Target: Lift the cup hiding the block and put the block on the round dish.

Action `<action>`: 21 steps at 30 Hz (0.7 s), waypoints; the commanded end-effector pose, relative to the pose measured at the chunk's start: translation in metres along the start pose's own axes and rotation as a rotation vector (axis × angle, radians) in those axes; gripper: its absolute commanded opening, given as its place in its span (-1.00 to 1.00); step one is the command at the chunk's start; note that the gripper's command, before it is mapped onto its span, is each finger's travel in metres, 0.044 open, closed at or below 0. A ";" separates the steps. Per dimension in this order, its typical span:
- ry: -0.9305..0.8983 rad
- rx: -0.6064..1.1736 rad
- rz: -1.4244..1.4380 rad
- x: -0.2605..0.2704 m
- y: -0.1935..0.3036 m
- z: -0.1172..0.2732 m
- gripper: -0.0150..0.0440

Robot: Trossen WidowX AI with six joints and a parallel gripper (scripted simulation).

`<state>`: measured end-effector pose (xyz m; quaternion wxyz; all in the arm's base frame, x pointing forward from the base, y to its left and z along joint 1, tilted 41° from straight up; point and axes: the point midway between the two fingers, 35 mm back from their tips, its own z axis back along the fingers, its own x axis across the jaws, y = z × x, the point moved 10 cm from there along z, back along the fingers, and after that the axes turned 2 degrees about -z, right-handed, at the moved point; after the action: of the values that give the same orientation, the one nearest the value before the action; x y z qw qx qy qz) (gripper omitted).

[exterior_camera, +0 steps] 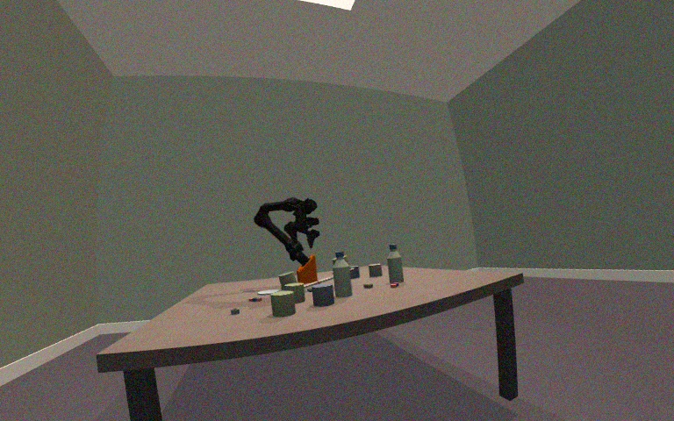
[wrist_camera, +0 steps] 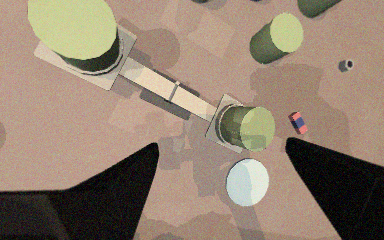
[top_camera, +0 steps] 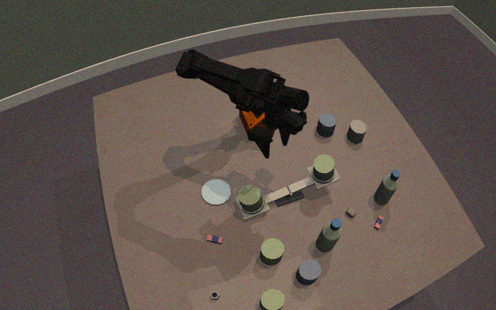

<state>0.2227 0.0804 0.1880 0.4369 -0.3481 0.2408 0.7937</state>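
Observation:
A balance beam [top_camera: 303, 185] [wrist_camera: 195, 102] carries one green cup at each end. The cup by the dish [top_camera: 250, 198] [exterior_camera: 287, 281] [wrist_camera: 257, 128] sits on the lower end and leans slightly. The far cup [top_camera: 323, 168] [wrist_camera: 75, 25] sits on the raised end and looks larger in the wrist view. No block shows under either cup. The round pale dish [top_camera: 216, 192] [exterior_camera: 268, 292] [wrist_camera: 247, 182] lies beside the lower end, with nothing on it. My gripper [top_camera: 276, 150] [wrist_camera: 220, 145] is open and empty, pointing down high above the table, clear of both cups.
Two bottles [top_camera: 384, 190] [top_camera: 328, 237] stand beyond the balance. Two blue-grey cups [top_camera: 326, 126] [top_camera: 308, 272], a pale cup [top_camera: 356, 132] and two loose green cups [top_camera: 271, 252] [top_camera: 272, 301] stand around it. A nut [top_camera: 214, 295], a brown lump [top_camera: 351, 212] and red-blue pieces [top_camera: 214, 239] [top_camera: 378, 222] lie on the table.

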 end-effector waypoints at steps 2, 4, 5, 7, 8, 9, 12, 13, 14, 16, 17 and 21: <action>-0.045 0.066 0.174 -0.019 -0.009 -0.015 1.00; -0.063 0.087 0.235 -0.026 -0.012 -0.021 1.00; -0.073 0.097 0.265 -0.029 -0.013 -0.024 1.00; -0.094 0.115 0.326 -0.036 -0.015 -0.030 1.00; -0.105 0.124 0.356 -0.040 -0.015 -0.033 1.00; -0.117 0.132 0.386 -0.043 -0.016 -0.036 1.00; -0.154 0.154 0.475 -0.054 -0.018 -0.046 1.00; -0.167 0.160 0.505 -0.057 -0.018 -0.050 1.00; -0.181 0.166 0.532 -0.061 -0.018 -0.054 1.00; -0.210 0.177 0.585 -0.069 -0.018 -0.061 1.00; -0.225 0.181 0.612 -0.072 -0.018 -0.065 1.00; -0.286 0.192 0.722 -0.087 -0.016 -0.081 1.00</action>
<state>0.2873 0.0045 0.1994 0.2290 -0.1257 0.3558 0.8973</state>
